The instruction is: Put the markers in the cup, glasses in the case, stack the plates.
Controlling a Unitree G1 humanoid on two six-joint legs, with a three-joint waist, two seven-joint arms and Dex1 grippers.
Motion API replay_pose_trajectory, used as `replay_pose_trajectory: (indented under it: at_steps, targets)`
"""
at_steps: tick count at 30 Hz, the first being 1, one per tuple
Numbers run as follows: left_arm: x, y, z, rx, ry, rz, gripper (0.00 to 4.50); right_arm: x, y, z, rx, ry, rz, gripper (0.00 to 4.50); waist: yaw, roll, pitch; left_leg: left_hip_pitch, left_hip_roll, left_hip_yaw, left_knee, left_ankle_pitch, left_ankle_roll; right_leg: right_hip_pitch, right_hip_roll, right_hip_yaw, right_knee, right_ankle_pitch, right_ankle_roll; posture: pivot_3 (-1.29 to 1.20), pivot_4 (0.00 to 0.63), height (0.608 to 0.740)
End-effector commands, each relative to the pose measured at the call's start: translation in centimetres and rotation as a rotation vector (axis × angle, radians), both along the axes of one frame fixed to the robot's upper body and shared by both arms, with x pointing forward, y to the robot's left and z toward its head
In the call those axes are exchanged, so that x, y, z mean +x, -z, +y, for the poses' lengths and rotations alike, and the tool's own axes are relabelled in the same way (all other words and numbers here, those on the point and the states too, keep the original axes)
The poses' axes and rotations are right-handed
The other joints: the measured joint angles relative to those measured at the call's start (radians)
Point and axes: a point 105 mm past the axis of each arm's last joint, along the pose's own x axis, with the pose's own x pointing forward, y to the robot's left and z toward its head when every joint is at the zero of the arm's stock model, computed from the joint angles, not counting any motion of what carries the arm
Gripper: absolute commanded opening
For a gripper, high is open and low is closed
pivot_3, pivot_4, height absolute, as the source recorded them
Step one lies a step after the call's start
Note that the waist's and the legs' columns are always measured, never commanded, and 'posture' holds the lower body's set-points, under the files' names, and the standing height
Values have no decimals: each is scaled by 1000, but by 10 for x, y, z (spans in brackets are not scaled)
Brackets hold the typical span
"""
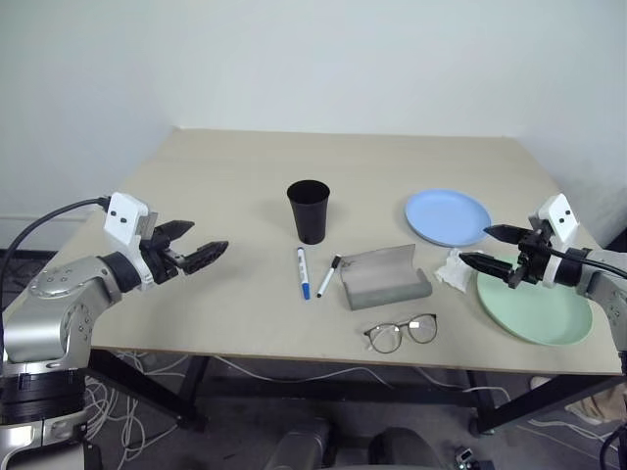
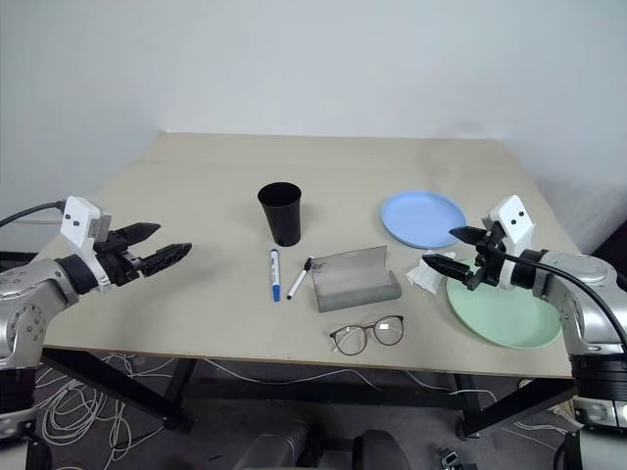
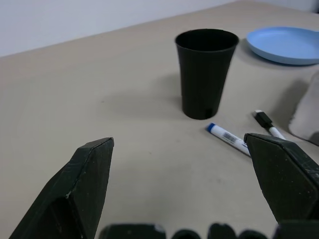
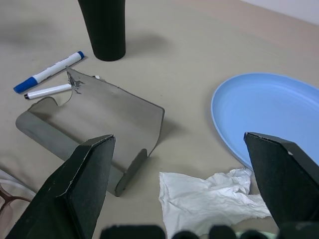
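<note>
Left claw (image 1: 199, 247) spread wide, empty, hanging over the left side of the table (image 1: 225, 186), aimed toward the middle and slightly down. Right claw (image 1: 486, 248) likewise spread and empty, raised at the right edge above the far rim of the green plate (image 1: 537, 311), pointing left toward the centre. Both arms reaching in from the sides, well apart from each other.

Black cup (image 1: 309, 211) upright near the table's centre. Just near of it, two markers lying flat side by side: blue-capped marker (image 1: 303, 273) on the left, black-capped marker (image 1: 328, 276) on the right, tilted. Grey case (image 1: 384, 275) right of the markers, flap curled up and open. Glasses (image 1: 402, 333) near of the case, close to the table's near edge. Blue plate (image 1: 448, 217) far and right of the case; crumpled white tissue (image 1: 452, 271) between case and green plate. Plates apart, not stacked.

From the left wrist: cup seen close, blue-capped marker's tip beside its base, blue plate's rim beyond. From the right wrist: inside of the case flap with a small dark scribble-like mark, tissue creases, a sliver of the glasses frame at the corner.

Pale beige table top, matte. Plain white wall behind. Tangle of cables (image 1: 127, 392) on the floor beneath the table, dark legs below.
</note>
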Motion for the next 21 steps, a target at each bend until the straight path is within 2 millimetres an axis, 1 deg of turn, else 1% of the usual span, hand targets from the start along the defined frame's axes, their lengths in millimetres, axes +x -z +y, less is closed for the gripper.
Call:
replay_pose_trajectory:
  at_steps: [1, 4, 8, 14, 21]
  targets:
    - [-2, -11, -13, -4, 59, -49, 4448, 0, 0, -18, -77, 68, 9, 4500, 5, 0, 0, 0, 0, 0, 0, 0, 0, 0, 0, 0, 0, 0, 0, 0, 0, 727]
    - [-1, -7, -15, -9, 63, -44, 4448, -8, 13, -20, -135, 82, 78, 4500, 5, 0, 0, 0, 0, 0, 0, 0, 0, 1, 0, 0, 0, 0, 1, 0, 0, 727]
    - [1, -4, -22, -18, 77, -38, 4448, -16, 19, -21, -155, 101, 115, 4500, 4, 0, 0, 0, 0, 0, 0, 0, 0, 1, 0, 0, 0, 0, 1, 0, 0, 727]
    - [6, 0, -23, -23, 79, -35, 4448, -24, 32, -16, -214, 167, 168, 4500, 4, 0, 0, 0, 0, 0, 1, -1, 1, 0, -1, -1, 0, 0, 1, 0, 0, 727]
    - [9, 3, -26, -29, 82, -32, 4448, -29, 46, -12, -240, 185, 213, 4500, 4, 0, 0, 0, 0, 1, 4, -2, 3, 1, -1, -1, 0, -1, 2, 0, 0, 727]
